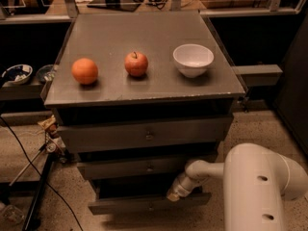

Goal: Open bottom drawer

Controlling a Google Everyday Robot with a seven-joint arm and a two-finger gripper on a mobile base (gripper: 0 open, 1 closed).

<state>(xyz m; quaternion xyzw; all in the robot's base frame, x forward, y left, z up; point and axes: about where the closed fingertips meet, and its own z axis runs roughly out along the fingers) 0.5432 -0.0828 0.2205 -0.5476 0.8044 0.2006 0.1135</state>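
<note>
The grey cabinet has three drawers. The bottom drawer (pixel 125 204) is the lowest, slimmest grey front, and it stands out a little further than the drawers above. Its small metal knob (pixel 151 207) sits at the centre. My gripper (pixel 174 195) reaches in from the white arm (pixel 260 186) at the lower right. Its tip is at the bottom drawer's top edge, right of the knob. The middle drawer (pixel 144 167) and top drawer (pixel 144 134) sit above.
An orange (pixel 85 70), a red apple (pixel 136 63) and a white bowl (pixel 193 59) stand on the cabinet top (pixel 144 32). A bowl (pixel 16 74) sits on a low shelf at the left. Cables (pixel 29 167) run over the speckled floor at the left.
</note>
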